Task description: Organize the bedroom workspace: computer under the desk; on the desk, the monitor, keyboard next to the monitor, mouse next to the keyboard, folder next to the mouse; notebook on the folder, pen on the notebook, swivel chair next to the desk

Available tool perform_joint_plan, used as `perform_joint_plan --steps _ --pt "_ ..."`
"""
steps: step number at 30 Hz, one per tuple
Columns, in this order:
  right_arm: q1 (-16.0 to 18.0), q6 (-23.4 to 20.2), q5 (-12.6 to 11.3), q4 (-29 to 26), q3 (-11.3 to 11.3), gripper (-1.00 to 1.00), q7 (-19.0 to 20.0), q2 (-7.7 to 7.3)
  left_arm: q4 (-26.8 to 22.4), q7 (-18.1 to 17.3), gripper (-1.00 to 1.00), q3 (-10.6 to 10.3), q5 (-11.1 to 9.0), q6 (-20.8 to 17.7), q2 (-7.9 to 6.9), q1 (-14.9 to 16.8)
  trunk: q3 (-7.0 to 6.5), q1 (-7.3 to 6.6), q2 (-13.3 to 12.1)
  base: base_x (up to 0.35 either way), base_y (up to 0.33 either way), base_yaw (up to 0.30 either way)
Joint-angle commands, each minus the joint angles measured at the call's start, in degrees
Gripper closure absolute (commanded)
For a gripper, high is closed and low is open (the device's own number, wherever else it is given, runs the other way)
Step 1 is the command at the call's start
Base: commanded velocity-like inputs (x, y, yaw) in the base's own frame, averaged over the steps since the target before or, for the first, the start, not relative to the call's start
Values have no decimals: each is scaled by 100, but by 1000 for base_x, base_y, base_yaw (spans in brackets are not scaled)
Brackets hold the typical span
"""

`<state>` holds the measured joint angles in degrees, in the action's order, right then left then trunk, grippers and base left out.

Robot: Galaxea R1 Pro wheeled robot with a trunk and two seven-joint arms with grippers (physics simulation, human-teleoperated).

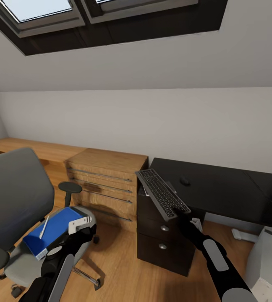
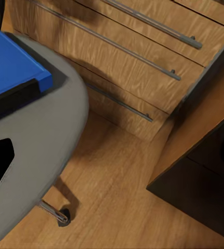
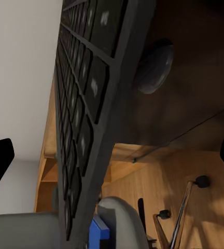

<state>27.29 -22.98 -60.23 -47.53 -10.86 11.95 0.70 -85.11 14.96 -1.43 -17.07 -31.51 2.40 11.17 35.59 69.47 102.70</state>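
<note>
Evidently the right gripper was open around the near end of the keyboard, which hung tilted over the desk's left corner, long axis running near-right to far-left. The mouse sat on the desk just right of it, so the board's place lay rightward. Left gripper hovered by the folder on the swivel chair; opening could not be told.

We see the computer and swivel chair cut off; the keyboard shows between the right gripper's fingertips.
</note>
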Motion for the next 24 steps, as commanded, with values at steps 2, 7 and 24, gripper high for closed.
perform_joint_plan --steps 2,7,24 --pt "4 -49 -24 -2 -31 -100 9 6 -6 52 -100 -6 -63 -19 -1 4 6 2 3 128 61 0" --pt "4 -49 -24 -2 -31 -100 9 6 -5 51 -100 -6 -61 -21 -3 3 6 2 3 52 25 0" --pt "4 -70 -24 -2 -31 100 -3 1 -5 59 -100 -6 -60 -30 -3 4 6 2 3 45 15 0"
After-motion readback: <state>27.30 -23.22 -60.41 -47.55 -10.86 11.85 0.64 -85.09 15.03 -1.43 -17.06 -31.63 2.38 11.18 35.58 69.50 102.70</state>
